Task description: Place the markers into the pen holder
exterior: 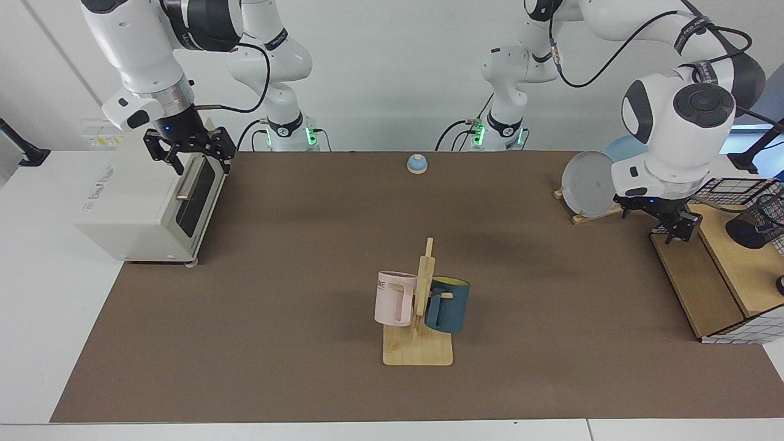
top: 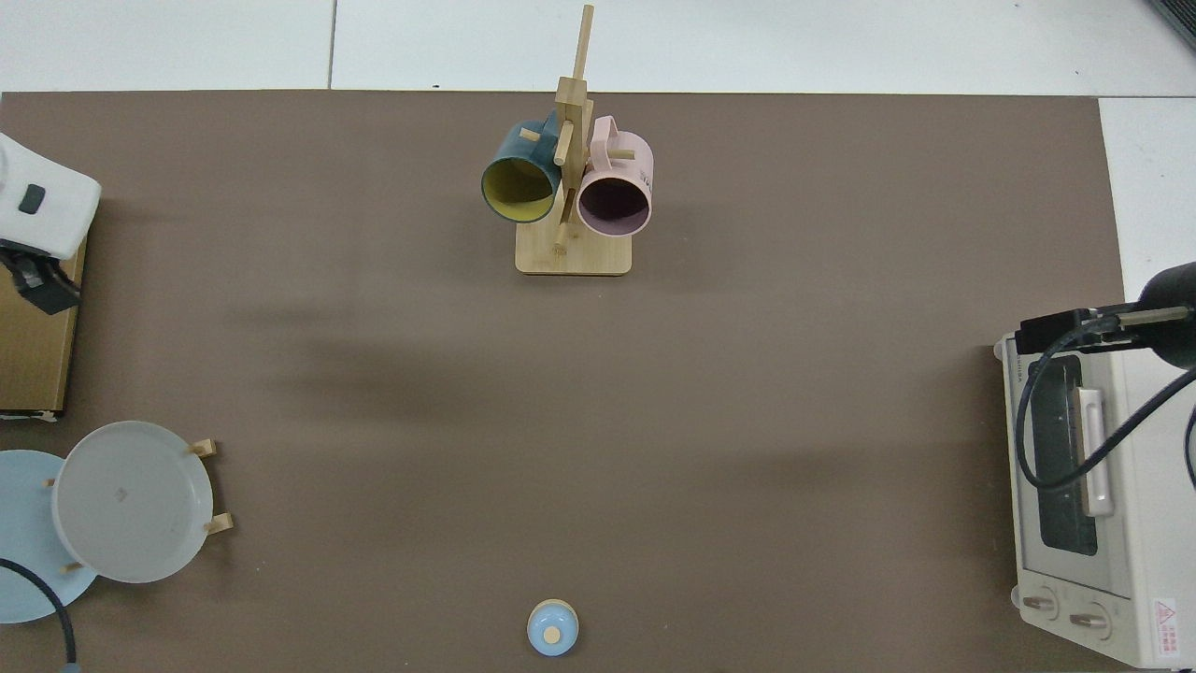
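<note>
Wooden mug stand [exterior: 418,349] sits closest to you, with a pink mug [exterior: 394,298] and a teal mug [exterior: 448,304] hanging on it. Farther back, your left gripper [exterior: 672,231] hangs over the front edge of the wooden shelf [exterior: 698,288]; you cannot tell how its fingers stand. The pen holder [exterior: 757,222] stands upright on that shelf. No marker shows. Your right gripper [exterior: 188,154] hangs above the toaster oven [exterior: 144,205], fingers spread, holding nothing.

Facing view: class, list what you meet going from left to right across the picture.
Toaster oven → right tool → pink mug → teal mug → grey plate → left tool → pen holder.
</note>
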Tool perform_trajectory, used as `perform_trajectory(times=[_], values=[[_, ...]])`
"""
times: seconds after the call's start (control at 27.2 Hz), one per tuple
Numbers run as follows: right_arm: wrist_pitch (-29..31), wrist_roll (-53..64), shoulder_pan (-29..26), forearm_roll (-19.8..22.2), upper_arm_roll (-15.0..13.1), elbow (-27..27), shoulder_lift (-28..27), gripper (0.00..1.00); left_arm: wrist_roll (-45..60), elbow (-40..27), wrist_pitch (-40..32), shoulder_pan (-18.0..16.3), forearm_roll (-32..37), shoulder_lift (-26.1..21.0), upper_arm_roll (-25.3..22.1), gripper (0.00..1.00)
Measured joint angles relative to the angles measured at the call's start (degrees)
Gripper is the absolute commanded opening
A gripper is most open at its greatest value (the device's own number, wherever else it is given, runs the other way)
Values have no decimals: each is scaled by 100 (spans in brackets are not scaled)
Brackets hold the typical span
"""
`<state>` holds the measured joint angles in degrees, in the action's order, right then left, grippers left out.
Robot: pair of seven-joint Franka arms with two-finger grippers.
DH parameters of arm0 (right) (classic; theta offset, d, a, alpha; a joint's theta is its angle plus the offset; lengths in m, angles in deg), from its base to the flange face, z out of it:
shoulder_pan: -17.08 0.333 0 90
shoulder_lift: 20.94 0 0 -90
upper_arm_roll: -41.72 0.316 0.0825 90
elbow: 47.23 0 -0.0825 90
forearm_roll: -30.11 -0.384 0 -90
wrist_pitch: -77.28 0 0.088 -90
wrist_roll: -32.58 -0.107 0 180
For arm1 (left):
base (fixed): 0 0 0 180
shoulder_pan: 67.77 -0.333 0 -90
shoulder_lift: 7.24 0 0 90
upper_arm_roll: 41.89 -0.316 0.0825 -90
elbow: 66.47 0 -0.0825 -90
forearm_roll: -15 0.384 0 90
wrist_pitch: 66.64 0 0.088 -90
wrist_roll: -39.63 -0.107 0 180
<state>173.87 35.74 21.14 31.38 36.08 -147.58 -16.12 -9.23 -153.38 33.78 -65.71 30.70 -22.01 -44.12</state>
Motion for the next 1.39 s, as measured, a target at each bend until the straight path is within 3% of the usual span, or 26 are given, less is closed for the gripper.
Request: perform_trajectory(times=[0.29, 0.55, 0.77, 0.95, 1.39], values=[[1, 0, 8, -5, 20, -1, 0, 100, 1903, -500, 0, 32, -838, 289, 101, 100], [1, 0, 8, -7, 25, -1, 0, 100, 2559, -547, -8, 43, -1195, 373, 142, 100], [1, 0, 8, -7, 25, -1, 0, 100, 3316, -520, -265, -392, -1259, 506, 691, 100], [1, 0, 8, -7, 26, -1, 0, 100, 3775, -484, -536, -456, -1260, 780, 885, 100], [1, 0, 8, -7, 26, -1, 0, 100, 3806, -641, -809, -353, -1613, 1282, 320, 100]])
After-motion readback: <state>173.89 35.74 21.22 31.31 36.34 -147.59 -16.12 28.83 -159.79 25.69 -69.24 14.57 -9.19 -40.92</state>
